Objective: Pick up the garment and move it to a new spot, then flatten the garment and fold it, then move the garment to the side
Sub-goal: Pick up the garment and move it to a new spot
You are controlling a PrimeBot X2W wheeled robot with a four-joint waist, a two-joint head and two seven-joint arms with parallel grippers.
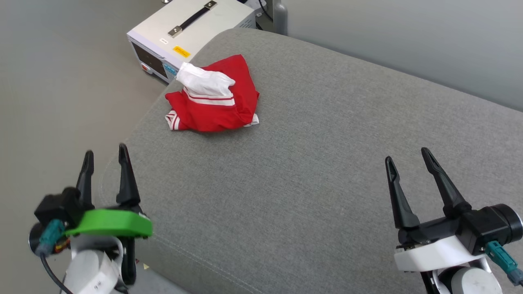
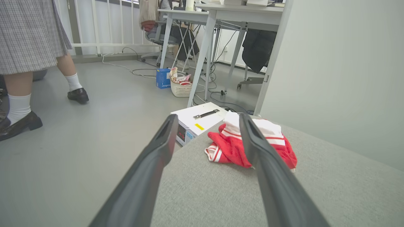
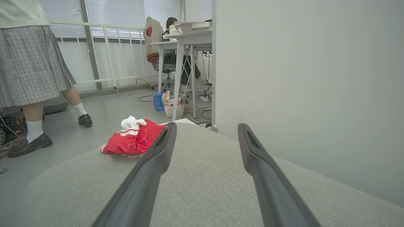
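The shirt lay crumpled at 11 o'clock on the grey cushion. The left hand and the right hand were spread, empty. It looked soft and light; the raised white sleeve seemed good to pinch.

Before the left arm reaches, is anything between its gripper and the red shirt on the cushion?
Nothing visible. Bare grey cushion lies between the open left gripper and the garment; the white box sits beyond it.
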